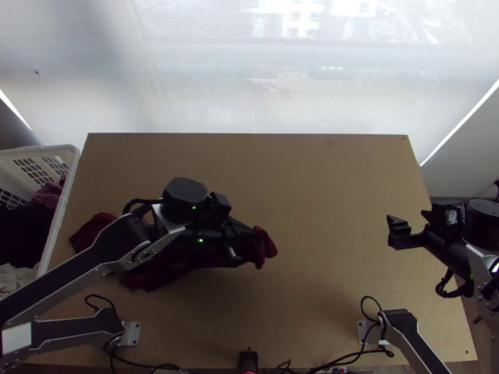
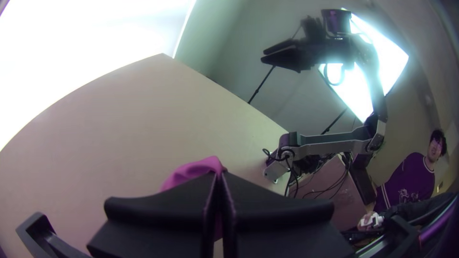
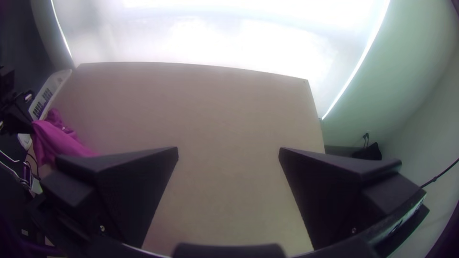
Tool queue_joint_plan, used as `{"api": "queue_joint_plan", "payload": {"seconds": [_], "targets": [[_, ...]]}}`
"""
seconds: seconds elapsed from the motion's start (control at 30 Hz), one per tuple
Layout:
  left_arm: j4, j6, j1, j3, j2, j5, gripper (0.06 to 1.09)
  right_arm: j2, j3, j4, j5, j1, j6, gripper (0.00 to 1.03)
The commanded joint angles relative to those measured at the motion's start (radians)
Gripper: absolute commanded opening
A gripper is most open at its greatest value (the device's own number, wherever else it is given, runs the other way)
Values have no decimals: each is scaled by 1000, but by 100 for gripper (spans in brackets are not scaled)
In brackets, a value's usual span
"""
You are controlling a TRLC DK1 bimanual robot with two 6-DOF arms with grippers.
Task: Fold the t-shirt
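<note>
Left gripper (image 2: 219, 177): closed on a pinch of fabric, out over the middle of the table, with a small fold poking past the tips. Probably a hem or sleeve end, though too covered to be sure.

Right gripper (image 3: 228, 150): wide open, holding nothing, off to the right side of the table. Best brought across to take a second edge near the first pinch, then drawn outward gently so as to open the fabric rather than tug out the first hold.

T-shirt (image 1: 146, 279): bunched in a long dark-red heap beneath the left arm (image 1: 72, 274), running from beside the basket to the closed tips. Looks to need spreading before any fold; worth finding both shoulders or both hem corners first. Likely soft and quick to roll back into creases, so best lowered slowly and smoothed flat.

Table (image 1: 324, 187): bare and wide toward the far side and the right. Good ground for laying out full width.

Basket (image 1: 67, 187): white, at the left edge, with dark laundry (image 1: 25, 227) inside. Pull away from its rim to avoid snagging.
</note>
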Motion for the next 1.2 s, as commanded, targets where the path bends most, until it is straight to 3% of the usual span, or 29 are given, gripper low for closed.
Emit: {"api": "queue_joint_plan", "payload": {"seconds": [0.0,0.53,0.57,0.67,0.77,0.8,0.83,1.03,1.17], "targets": [[169,-7,-122,146,266,-15,9,-59,-75,14,1,0,-3,98],[195,-12,-128,634,831,-81,10,-163,-161,-1,30,-1,-46,98],[180,-16,-129,651,842,-82,15,-169,-166,-3,30,-1,-47,98],[151,-13,-129,657,840,-85,42,-183,-178,-7,30,-1,-50,98],[97,-5,-119,657,823,-85,60,-191,-190,-7,29,0,-47,98],[83,-4,-113,657,819,-85,77,-191,-195,-7,29,0,-43,98],[57,1,-106,657,806,-85,101,-191,-198,-6,29,0,-38,98],[-16,41,-51,584,671,-116,104,-191,-204,4,29,3,-30,98],[-52,166,-8,415,512,-158,104,-178,-201,11,29,3,-32,98]]}}
